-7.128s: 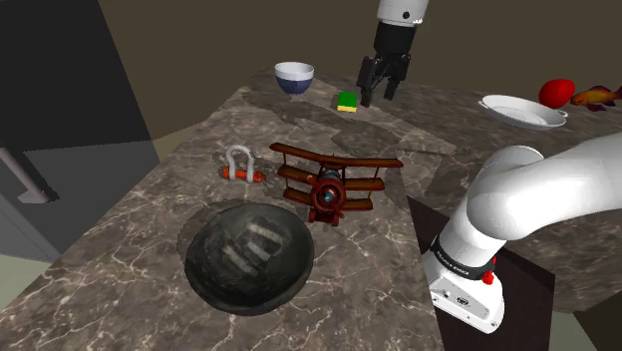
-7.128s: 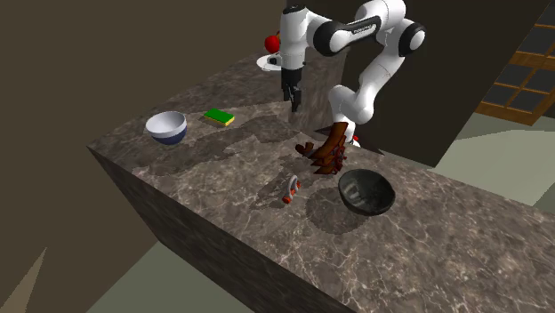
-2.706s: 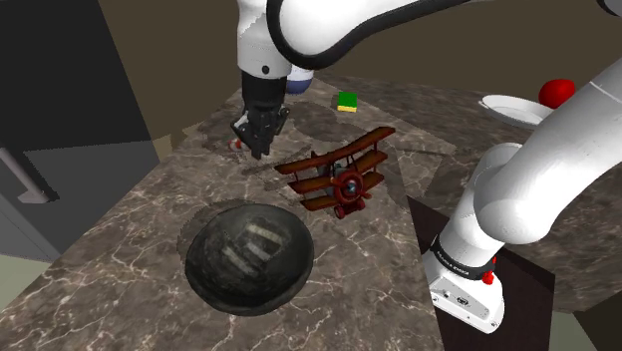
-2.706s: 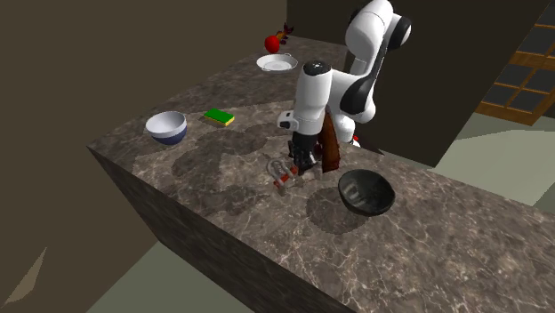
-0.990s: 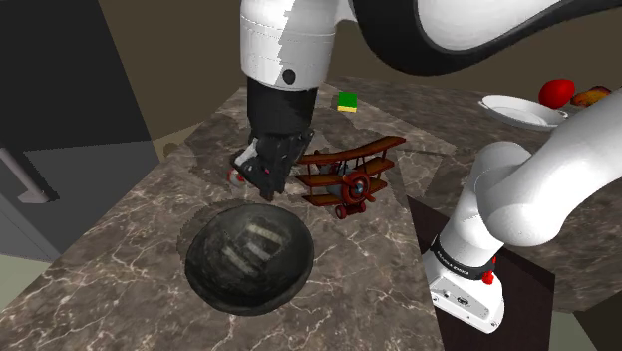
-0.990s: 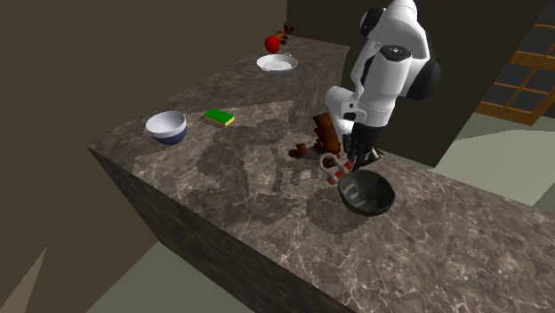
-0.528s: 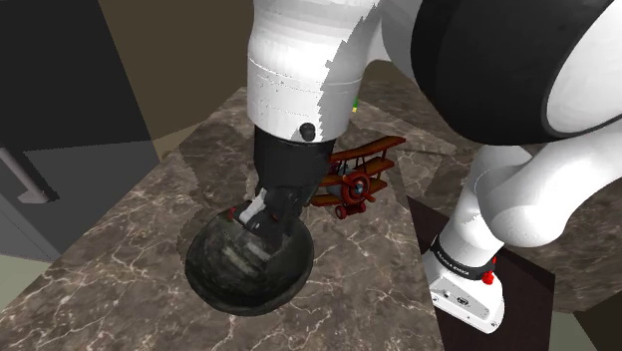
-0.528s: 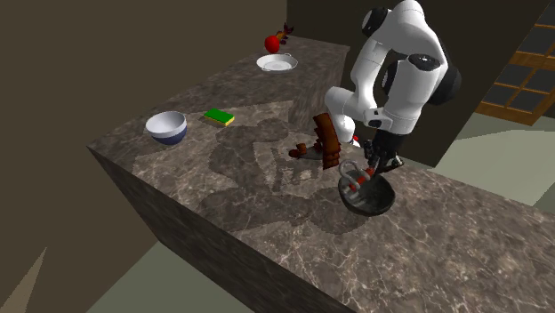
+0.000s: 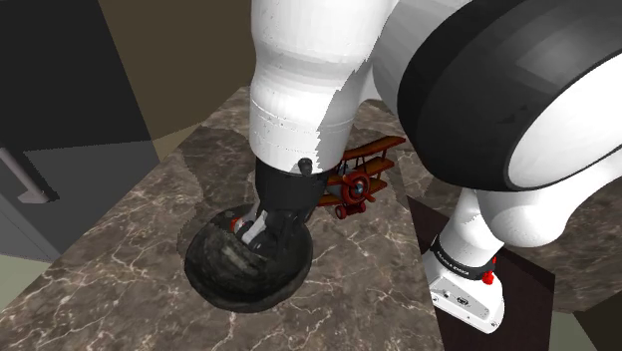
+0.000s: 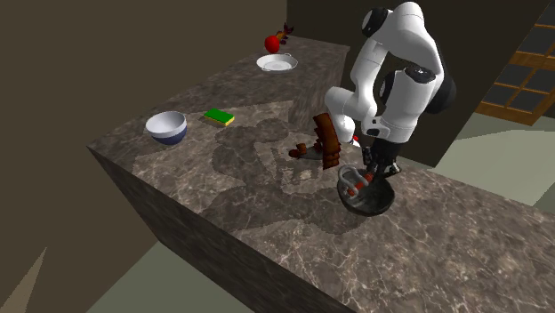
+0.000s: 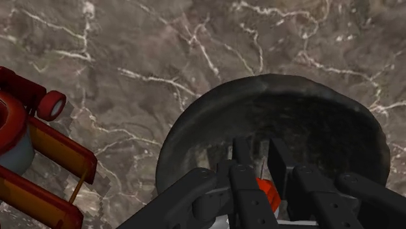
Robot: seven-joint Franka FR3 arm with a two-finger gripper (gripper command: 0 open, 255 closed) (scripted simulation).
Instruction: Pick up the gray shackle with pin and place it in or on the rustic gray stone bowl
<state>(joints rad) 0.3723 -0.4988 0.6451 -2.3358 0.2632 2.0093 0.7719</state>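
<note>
While the white arm fills much of the shoulder view, its black gripper [image 9: 264,231] reaches down into the dark stone bowl [image 9: 214,271] on the marbled counter [image 9: 110,269]. The shackle [image 9: 239,223] shows as a pale piece with a red end at the fingers, just inside the bowl's far rim. A red toy biplane [image 9: 357,179] stands just beyond the bowl, and the stand [image 9: 468,294] sits at that view's lower right.

From the second exterior view, the gripper [image 10: 369,173] hangs over the stone bowl [image 10: 378,206], with the shackle [image 10: 355,182] at its tips, low over the bowl's hollow; whether it touches the bottom I cannot tell. The toy biplane [image 10: 326,142] is beside the bowl. Farther along the counter [image 10: 222,187] lie a green sponge [image 10: 218,116], a blue-and-white bowl [image 10: 166,127] and a white plate [image 10: 277,62].

Through the wrist view, the gripper [image 11: 261,155] clasps the shackle [image 11: 267,190], its red pin showing between the two fingers [image 11: 281,166]. Below them lies the stone bowl [image 11: 189,130], and the toy biplane [image 11: 32,156] lies off to one side on the counter [image 11: 130,52].
</note>
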